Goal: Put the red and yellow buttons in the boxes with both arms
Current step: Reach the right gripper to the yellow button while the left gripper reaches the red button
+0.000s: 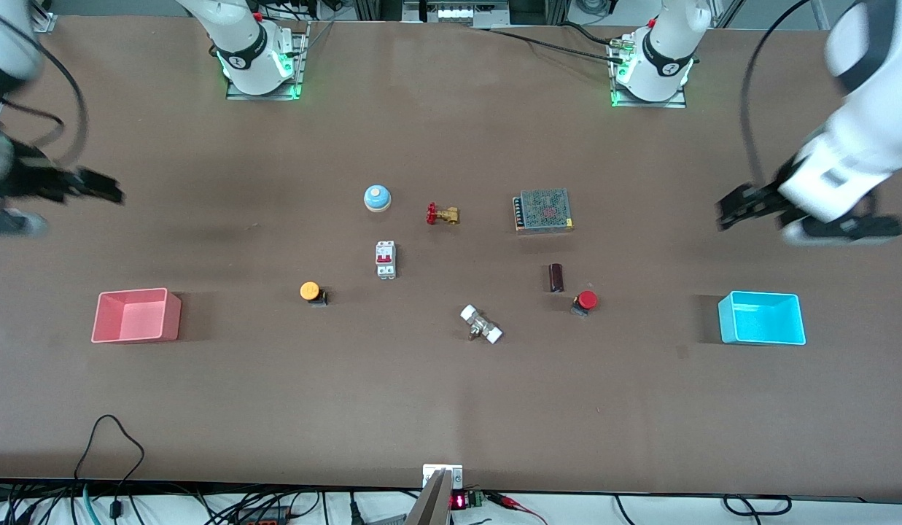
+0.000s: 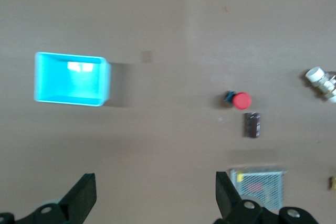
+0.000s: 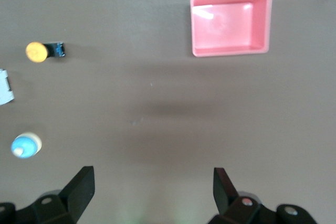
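Bright even overhead light; both arms motion-blurred.

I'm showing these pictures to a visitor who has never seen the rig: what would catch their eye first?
Probably the two bright bins: the pink-red box at the right arm's end of the table and the cyan box at the left arm's end. Between them, among grey parts, sit the yellow button and the red button. The left claw and the right claw hang open above bare table, holding nothing.
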